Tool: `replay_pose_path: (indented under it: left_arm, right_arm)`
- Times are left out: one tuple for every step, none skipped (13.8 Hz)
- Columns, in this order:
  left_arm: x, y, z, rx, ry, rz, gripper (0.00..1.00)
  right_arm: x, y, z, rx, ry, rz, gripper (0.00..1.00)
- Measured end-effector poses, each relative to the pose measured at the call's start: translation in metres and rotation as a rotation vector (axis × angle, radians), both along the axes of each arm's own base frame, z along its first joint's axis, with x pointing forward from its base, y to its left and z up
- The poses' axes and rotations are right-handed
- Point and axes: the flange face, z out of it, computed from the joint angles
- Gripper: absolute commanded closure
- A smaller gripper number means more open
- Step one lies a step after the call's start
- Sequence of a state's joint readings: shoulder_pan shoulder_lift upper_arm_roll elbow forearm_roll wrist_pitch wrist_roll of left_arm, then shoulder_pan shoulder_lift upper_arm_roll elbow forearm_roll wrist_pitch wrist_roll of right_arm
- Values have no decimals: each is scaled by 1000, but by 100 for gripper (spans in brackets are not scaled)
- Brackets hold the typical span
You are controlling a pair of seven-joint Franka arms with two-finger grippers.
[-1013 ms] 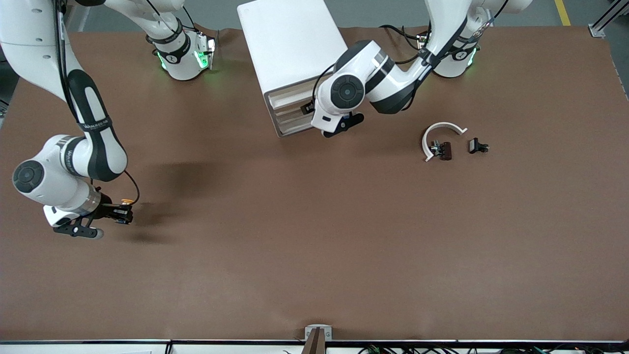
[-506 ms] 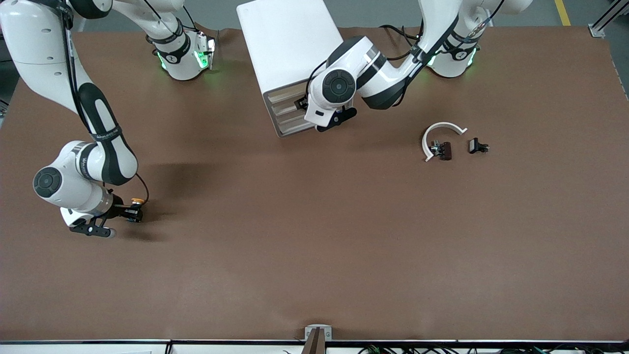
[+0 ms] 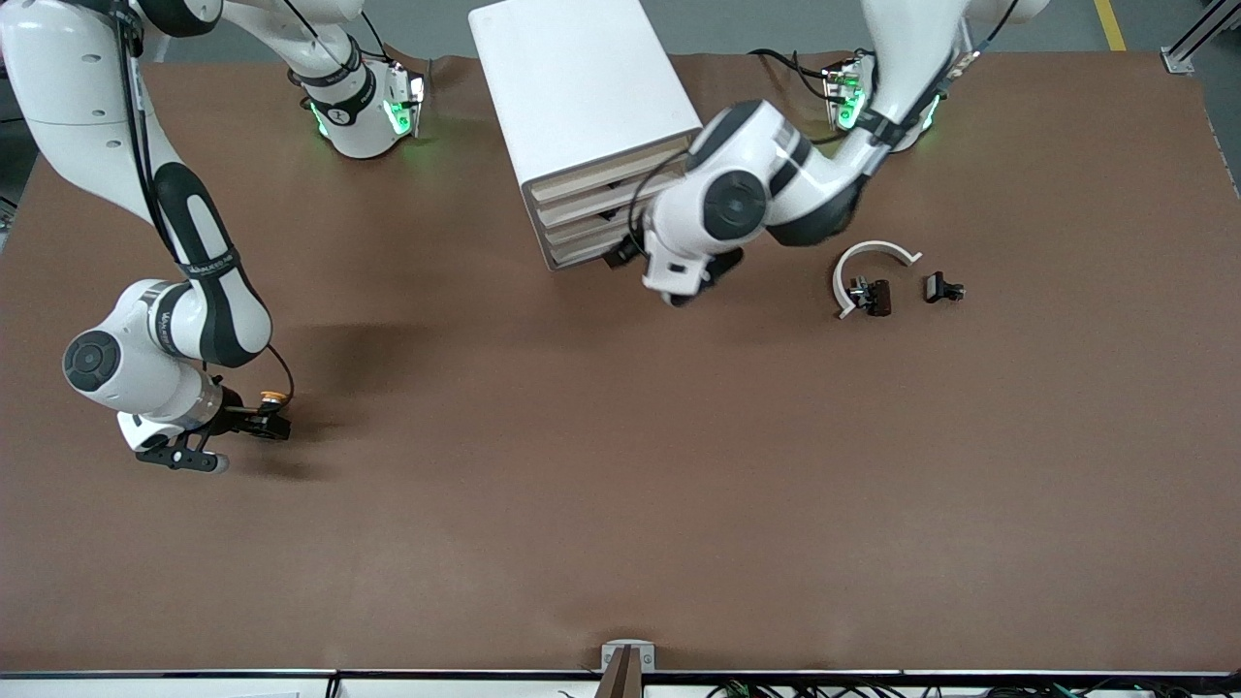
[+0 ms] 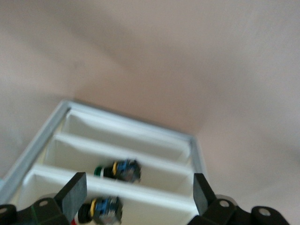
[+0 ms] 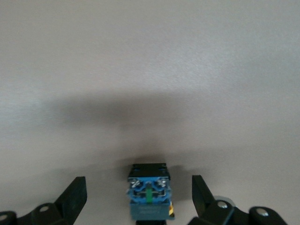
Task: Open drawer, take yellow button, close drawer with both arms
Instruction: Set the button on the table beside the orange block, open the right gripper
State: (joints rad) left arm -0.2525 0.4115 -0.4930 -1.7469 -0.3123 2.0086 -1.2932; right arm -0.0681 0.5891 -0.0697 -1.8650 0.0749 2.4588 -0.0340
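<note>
The button with its orange cap lies on the brown table toward the right arm's end; in the right wrist view the button shows its blue base and black body. My right gripper is open, one finger on each side of the button, with gaps to it. The white drawer unit stands near the arms' bases, its drawer levels open at the front. My left gripper is open and empty just in front of those levels. The left wrist view shows two other push-buttons inside the drawer levels.
A white curved strip with small black parts lies toward the left arm's end of the table. A small metal bracket sits at the table edge nearest the front camera.
My right gripper has opened and let the button go on the table. The left arm has moved toward the front camera, and its gripper has drawn back a little from the drawer levels.
</note>
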Motion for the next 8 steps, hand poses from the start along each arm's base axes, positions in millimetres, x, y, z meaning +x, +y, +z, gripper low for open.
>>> replay_pose_path:
  left_arm:
    - [22,22,6,19,-37,21,0]
    - [40,41,14,40,-63,40,0]
    - [55,57,25,52,-80,71,0]
    - [70,73,38,57,-94,107,0]
    - [86,92,55,61,-112,135,0]
    - [101,112,71,71,-138,158,0]
    - [115,132,86,85,-172,179,0]
    - [126,150,99,104,-209,196,0]
  right_arm:
    - [5,3,11,8,21,6,0]
    - [13,5,29,16,43,13,0]
    - [20,8,51,24,63,23,0]
    - [26,12,78,32,83,39,0]
    - [30,15,106,41,103,59,0]
    - [32,17,135,47,121,78,0]
    - [32,19,161,46,138,94,0]
    - [31,19,186,32,159,110,0]
